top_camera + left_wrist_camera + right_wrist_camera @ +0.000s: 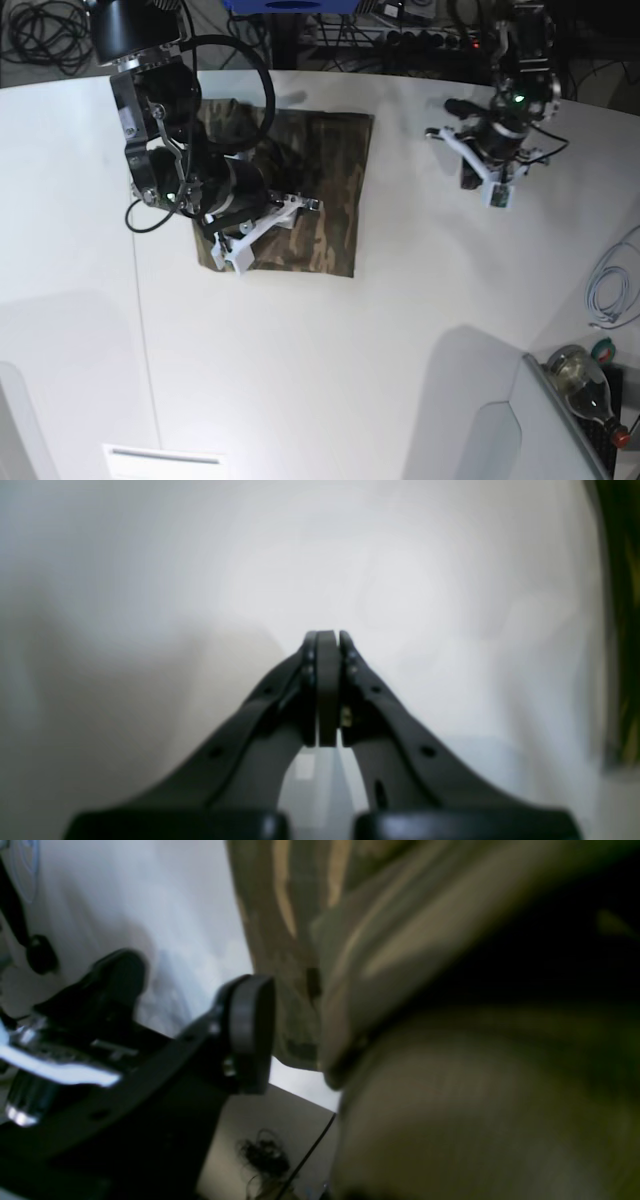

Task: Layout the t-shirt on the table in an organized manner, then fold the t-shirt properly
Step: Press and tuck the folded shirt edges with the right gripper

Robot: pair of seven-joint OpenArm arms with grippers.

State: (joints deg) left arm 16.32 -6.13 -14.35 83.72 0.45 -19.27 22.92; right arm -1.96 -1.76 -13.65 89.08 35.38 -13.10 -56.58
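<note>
Camouflage cloth in olive, brown and tan is seen lying on the white table (420,300) as a compact, roughly rectangular packet: the t-shirt (320,200) has evidently been laid out and folded at least partly, its right and lower edges straight and squared in the base view. No sleeves or collar can be made out there, so they are judged to be tucked inside the folds. The upper left part of the packet is hidden by the arm above it, and whether that side is equally tidy cannot be told.

The right gripper (262,222) is placed over the left portion of the shirt. In the right wrist view its fingers (247,1032) are spread, one pad standing clear of the cloth with a gap beside it; a fold of fabric fills the rest of that blurred view, and nothing is seen pinched. A release of the cloth is judged to be under way or just completed.

The left gripper (327,640) is held well apart from the shirt, over bare table, its fingers pressed together on nothing.

The laying-out is judged done and the folding well advanced. What may be left is a final fold to halve the packet, or merely some smoothing of the covered corner.
</note>
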